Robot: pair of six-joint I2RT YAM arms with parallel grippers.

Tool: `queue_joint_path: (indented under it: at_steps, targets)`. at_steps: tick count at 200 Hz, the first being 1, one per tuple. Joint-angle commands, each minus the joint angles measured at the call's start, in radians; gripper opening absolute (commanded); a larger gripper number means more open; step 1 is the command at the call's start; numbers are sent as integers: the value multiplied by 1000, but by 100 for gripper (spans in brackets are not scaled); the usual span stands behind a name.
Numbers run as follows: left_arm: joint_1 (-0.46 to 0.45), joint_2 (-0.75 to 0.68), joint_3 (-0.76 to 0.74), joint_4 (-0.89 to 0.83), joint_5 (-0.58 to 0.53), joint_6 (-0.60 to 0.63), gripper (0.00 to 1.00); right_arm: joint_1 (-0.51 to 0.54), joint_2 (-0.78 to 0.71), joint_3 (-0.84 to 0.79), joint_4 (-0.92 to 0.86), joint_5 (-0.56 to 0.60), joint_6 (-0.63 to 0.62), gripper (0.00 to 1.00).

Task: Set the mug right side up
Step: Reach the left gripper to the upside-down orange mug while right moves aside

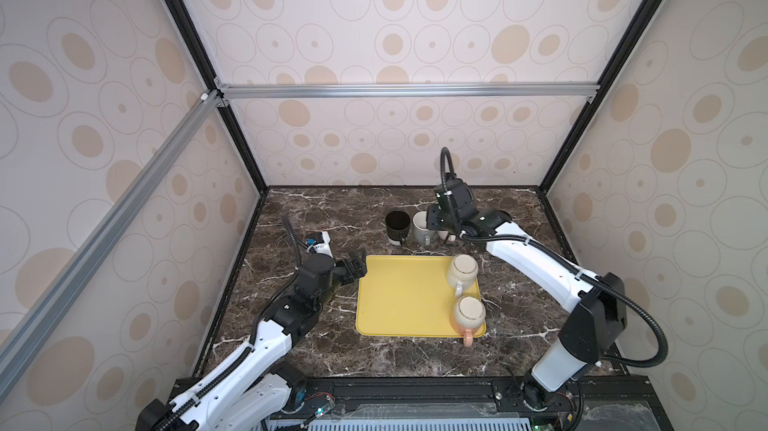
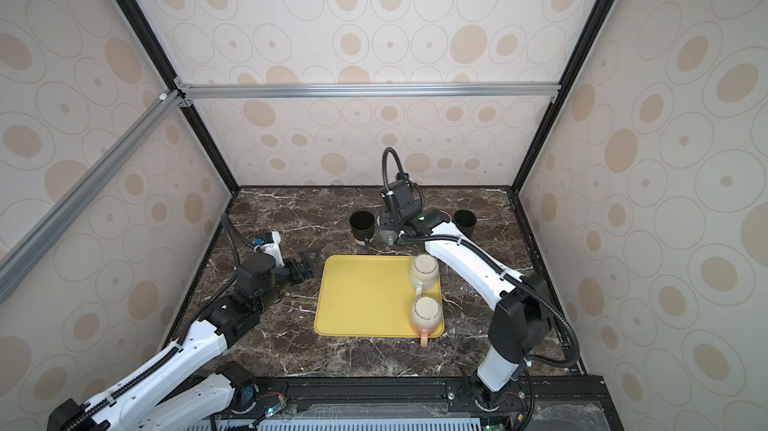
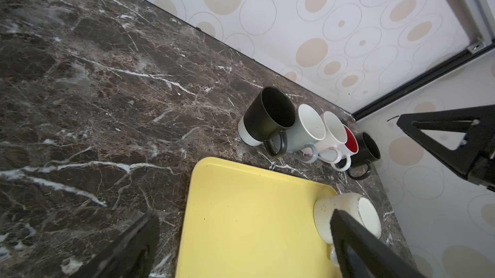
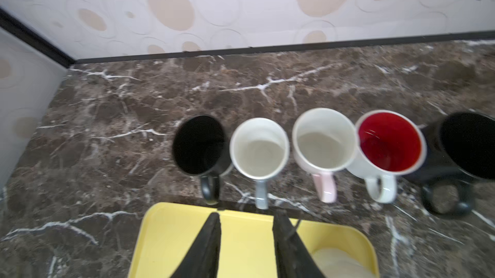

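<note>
A yellow tray lies in the middle of the dark marbled bench. Two speckled cream mugs stand on the tray along its right edge, both upside down: mouth on the tray, base up, long axis upright. The near mug sits at the tray's near right corner, and its orange handle points at the bench's near edge, past the tray rim. The far mug sits at the far right corner, its handle pointing towards the near mug. The left gripper hangs just beside the tray's left edge, fingers wide and empty. The right gripper hovers over the tray's far edge, fingers narrow with nothing between them. Beyond it, five upright mugs stand in a row, handles towards the tray.
</note>
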Motion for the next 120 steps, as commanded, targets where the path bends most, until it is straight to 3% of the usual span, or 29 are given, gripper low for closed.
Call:
queue_joint_path:
  at_steps: [1,50,120]
  targets:
    - [-116,44,93,-184,-85,9,100,-50,-78,-79,-60,-49,18,34]
    - [-421,258,194,-213,-139,-70,100,-163,-180,-181,-50,-82,9,34]
    - [-735,514,353,-266,-289,-232,100,-272,-263,-343,68,-180,41,32]
